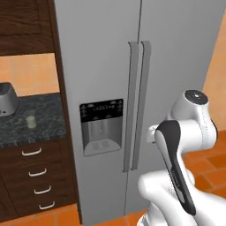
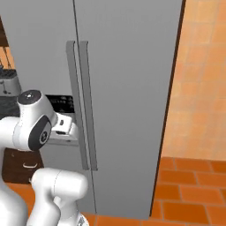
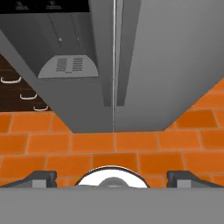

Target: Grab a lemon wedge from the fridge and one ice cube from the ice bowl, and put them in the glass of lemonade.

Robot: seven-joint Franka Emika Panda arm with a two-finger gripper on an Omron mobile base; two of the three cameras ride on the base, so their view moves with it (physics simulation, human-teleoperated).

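The fridge (image 1: 141,88) is shut, both doors flush, its two long handles (image 1: 137,106) standing side by side at the seam. The lemon wedge should be behind those doors, so where it lies cannot be told. To the left of the fridge, on the dark counter (image 1: 39,119), stands the glass of lemonade (image 1: 30,119), just beside a silver toaster (image 1: 6,99).

The gripper (image 3: 112,178) hangs low in front of the fridge, facing the lower ends of the handles and the orange floor tiles (image 3: 131,144) below the doors. Its two fingertips (image 3: 41,178) stand far apart, with nothing between them.

The main risk, as I judge it, is the approach to the handles. They sit so close together that wide jaws could straddle both at once, or close on the left door's handle, just right of the black dispenser panel (image 1: 101,126), when the other door is wanted. Nothing here shows which door hides the wedge, so a wrong choice would cost a whole open-and-close cycle. The gripper is also aimed below the handles, so closing from here would likely catch air or only the very tip and slip off on the pull. A door swinging out could strike the arm's elbow (image 1: 194,114), which sits close in front of the fridge.
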